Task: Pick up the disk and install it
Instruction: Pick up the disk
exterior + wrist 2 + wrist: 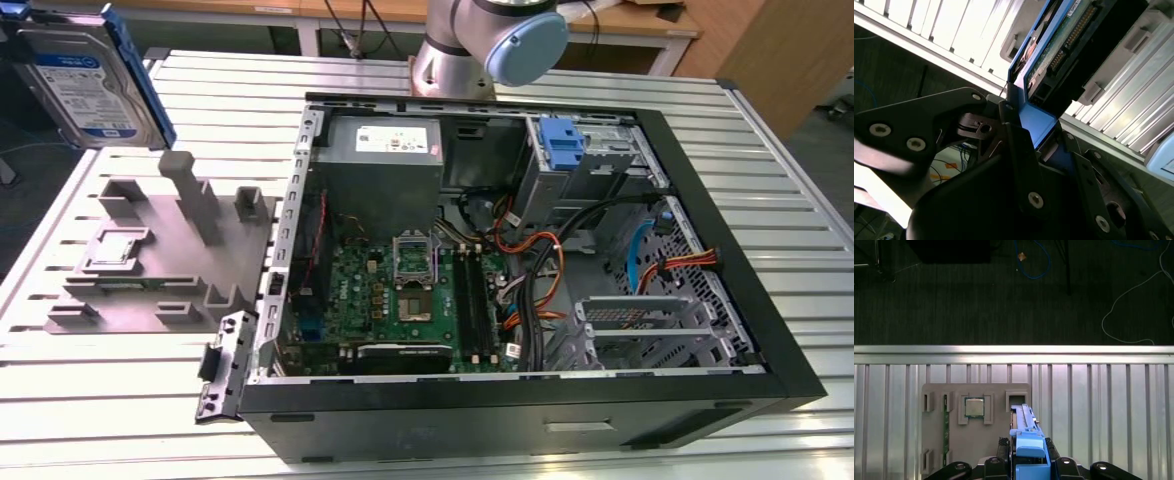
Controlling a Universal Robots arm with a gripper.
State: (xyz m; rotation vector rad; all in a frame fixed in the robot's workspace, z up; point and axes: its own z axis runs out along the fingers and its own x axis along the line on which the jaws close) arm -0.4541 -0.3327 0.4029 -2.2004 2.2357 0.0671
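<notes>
Pinching with the claw [1036, 127] on the blue carrier end of the disk [87, 85], likely keeping the connector edge free. Aloft at ten o'clock in the exterior view, over the grey holder block [160, 260], well apart from the computer case [534, 420].

The disk [83, 78] was silver with a white-and-blue label, framed in blue plastic. The end effector [1038, 127] was matte black with silver screw heads. The desk [120, 420] was pale silver metal, ribbed in parallel stripes. The holder block [147, 265] was plain grey. The computer case [534, 425] was black outside and bare grey metal inside. Its board [400, 295] was green, a bracket [563, 140] blue, and some cables [674, 262] orange. The arm's joint cap [527, 45] was light blue. The floor [954, 300] was dark grey.
</notes>
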